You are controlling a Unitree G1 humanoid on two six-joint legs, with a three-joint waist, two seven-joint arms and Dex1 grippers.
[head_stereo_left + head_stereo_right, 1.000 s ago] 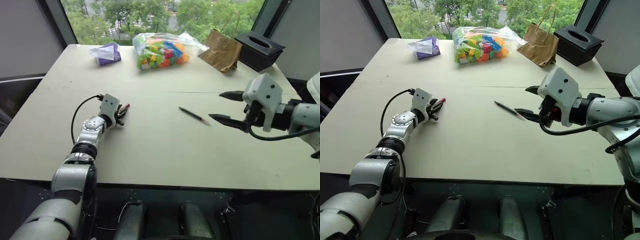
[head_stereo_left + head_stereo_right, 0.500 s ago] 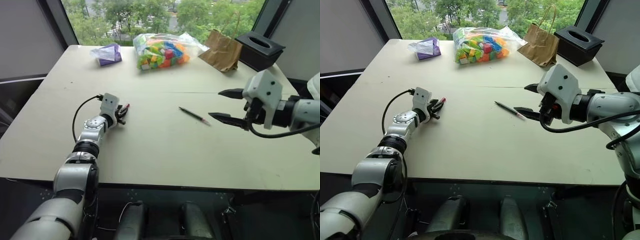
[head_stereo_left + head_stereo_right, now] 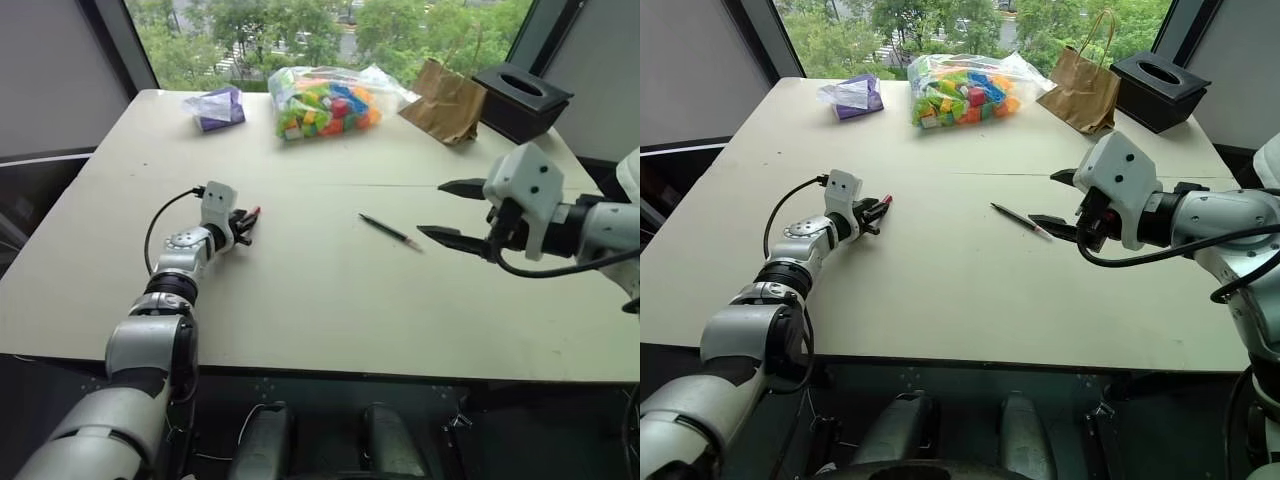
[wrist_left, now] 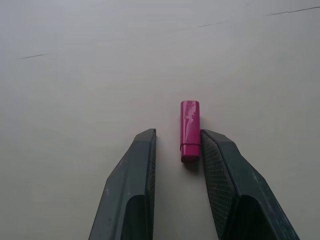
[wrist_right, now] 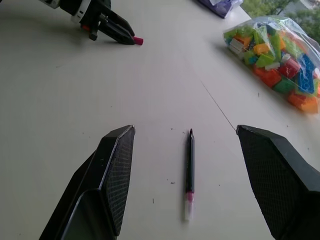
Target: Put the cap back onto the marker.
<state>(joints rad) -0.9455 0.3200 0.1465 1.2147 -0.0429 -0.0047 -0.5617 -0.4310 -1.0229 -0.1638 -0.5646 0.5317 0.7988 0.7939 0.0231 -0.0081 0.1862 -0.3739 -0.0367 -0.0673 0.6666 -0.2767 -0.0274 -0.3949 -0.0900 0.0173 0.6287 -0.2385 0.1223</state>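
Observation:
The cap is a short red cylinder lying on the table left of centre. My left gripper rests low around it, narrowly open. One finger touches the cap, and a gap shows on the other side. The cap sticks out past the fingertips. The marker is thin and dark with a pink tip, and it lies bare near the table's middle. My right gripper hovers just right of the marker, partly open and holding nothing. Its fingers frame the marker in the right wrist view.
A clear bag of colourful toy blocks lies at the back centre, with a purple packet to its left. A brown paper bag and a black tissue box stand at the back right.
My left wrist has rolled a little around the cap, without shifting place. The right arm and the marker have stayed put.

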